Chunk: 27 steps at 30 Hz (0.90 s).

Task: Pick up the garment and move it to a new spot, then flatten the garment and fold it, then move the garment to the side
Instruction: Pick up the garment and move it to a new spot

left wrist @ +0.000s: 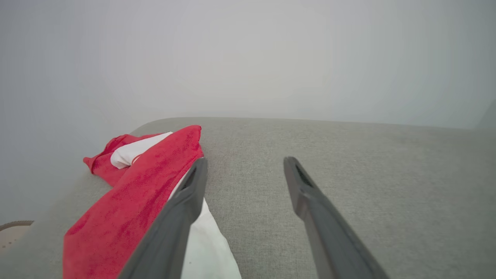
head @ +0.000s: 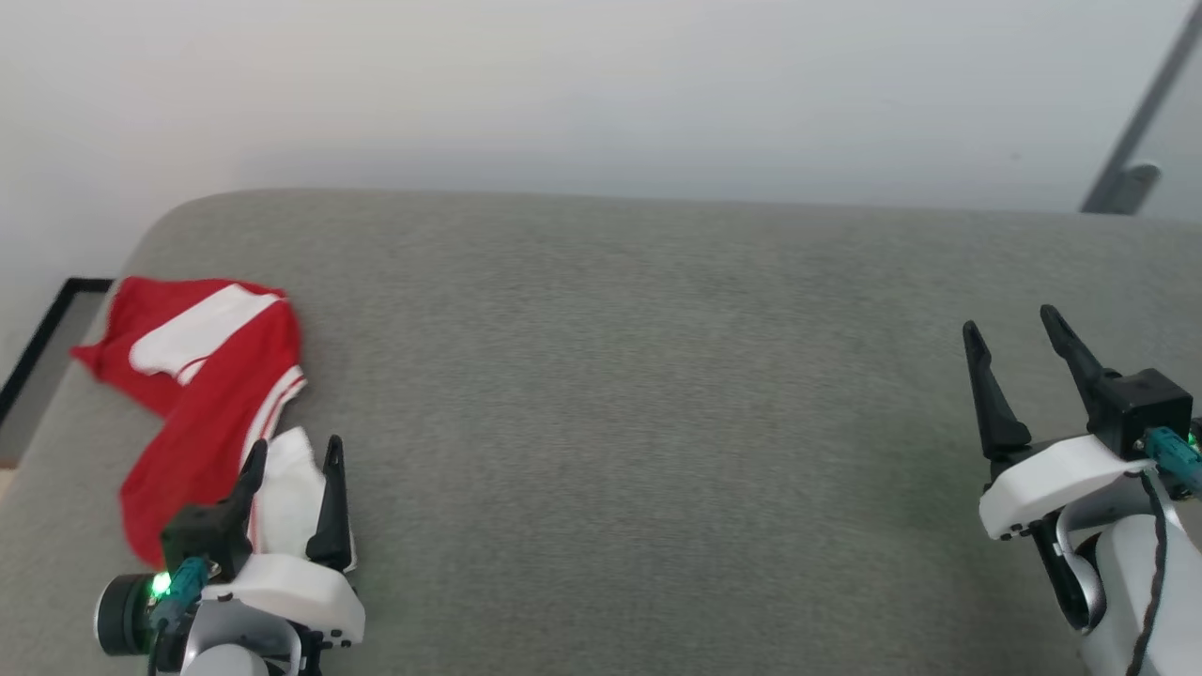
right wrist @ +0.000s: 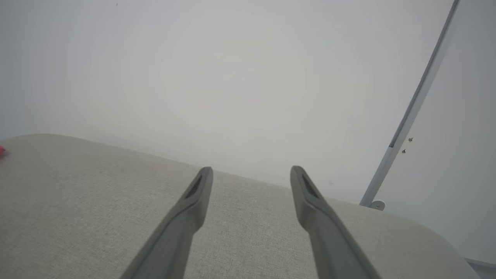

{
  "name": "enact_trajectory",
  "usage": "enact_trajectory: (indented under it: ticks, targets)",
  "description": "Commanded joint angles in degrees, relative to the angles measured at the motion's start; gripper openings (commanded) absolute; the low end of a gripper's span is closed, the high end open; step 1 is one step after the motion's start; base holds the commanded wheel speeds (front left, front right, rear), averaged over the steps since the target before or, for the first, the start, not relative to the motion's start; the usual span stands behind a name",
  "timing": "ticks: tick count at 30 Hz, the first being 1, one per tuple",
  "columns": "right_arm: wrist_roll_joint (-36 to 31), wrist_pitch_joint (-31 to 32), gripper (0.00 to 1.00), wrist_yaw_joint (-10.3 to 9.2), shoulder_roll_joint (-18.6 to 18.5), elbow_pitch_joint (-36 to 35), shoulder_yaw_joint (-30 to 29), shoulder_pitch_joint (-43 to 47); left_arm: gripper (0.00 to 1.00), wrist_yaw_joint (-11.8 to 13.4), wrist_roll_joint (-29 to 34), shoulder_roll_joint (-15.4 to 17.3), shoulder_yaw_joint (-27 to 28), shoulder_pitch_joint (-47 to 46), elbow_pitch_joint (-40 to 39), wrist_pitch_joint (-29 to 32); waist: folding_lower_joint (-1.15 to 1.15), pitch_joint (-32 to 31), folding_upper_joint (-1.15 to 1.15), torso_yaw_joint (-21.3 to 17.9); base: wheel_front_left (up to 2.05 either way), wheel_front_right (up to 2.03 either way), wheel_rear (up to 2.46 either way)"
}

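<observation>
- A black-edged panel point(head: 42, 329) sits far out to the left of the left gripper point(head: 296, 449), past the rounded corner of the grey woven upholstered cushion point(head: 620, 394).
- The soft red short-sleeved shirt point(head: 202, 394), with white sleeves and striped trim, lies crumpled on the cushion ahead and to the left of that gripper. Its near white sleeve reaches up to the gripper's fingers.
- The left gripper points toward the plain white wall point(head: 601, 84) with its fingers spread, pinching nothing.
- In the wrist view point(left wrist: 245, 161) its left finger overlaps the white sleeve, and bare cushion shows in the gap. I cannot tell whether the finger touches the cloth.
- A broad stretch of cushion separates the two grippers.
- The right gripper point(head: 1007, 319) is well apart from the shirt, fingers likewise spread point(right wrist: 252, 169) and angled up over the cushion.
- A slanted grey metal strip point(right wrist: 418, 97) with a round fitting at its foot stands ahead and right of it.
</observation>
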Motion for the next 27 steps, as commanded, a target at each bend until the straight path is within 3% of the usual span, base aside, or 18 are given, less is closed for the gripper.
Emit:
enact_trajectory:
  ticks: [1,20,27]
  targets:
    - [0.44,-0.29,1.0,0.0,0.36,0.14,0.36,0.53,1.0,0.19,0.53,-0.15,0.52,0.88,-0.13,-0.32,0.0,-0.34,0.0,2.71,0.0,0.0,0.0]
    - [3.07,-0.29,1.0,0.0,5.05,-0.5,5.06,2.39,1.0,1.43,-0.94,-2.34,3.65,5.93,-3.4,-0.32,0.0,-0.95,0.0,23.17,0.0,0.0,0.0]
    - [4.49,-0.29,1.0,0.0,6.1,1.06,11.36,-1.65,1.0,4.36,-4.43,-2.69,5.08,8.56,-7.93,-0.32,0.0,1.05,0.0,25.37,0.0,0.0,0.0]
